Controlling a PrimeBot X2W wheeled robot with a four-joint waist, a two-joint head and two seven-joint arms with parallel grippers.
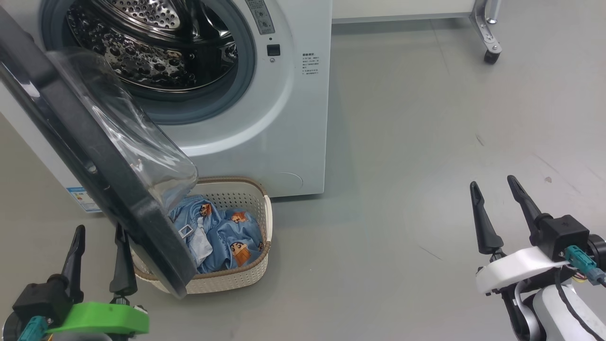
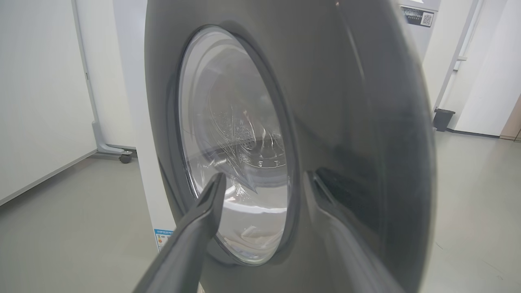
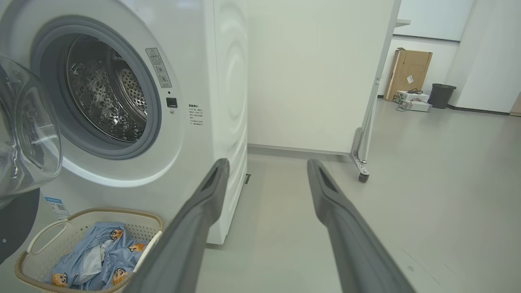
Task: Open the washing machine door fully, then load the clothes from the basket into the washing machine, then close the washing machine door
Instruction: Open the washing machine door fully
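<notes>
- The washing machine door (image 1: 118,203) stands swung out from the left side of the washing machine (image 1: 293,142). Its lower edge hangs over the left part of the basket (image 1: 246,279).
- We judge the door rigid and hinged, with some weight in its glass bowl. The glossy black rim looks slippery, so we would push flat on the rim or hook its free edge, and keep off the glass.
- The left end effector (image 1: 99,229) is spread wide, holds nothing and is just beside the door's near face. We cannot tell whether a finger (image 2: 338,203) touches the rim.
- The right end effector (image 1: 492,182) is also spread and empty, well apart to the right over bare floor.
- The clothes (image 1: 227,237) lie crumpled in the basket, on the floor in front of the machine.
- They look light, limp and smooth, so we would pinch a raised fold near the middle of the heap.
- The plastic basket looks light and may slide when we tug.
</notes>
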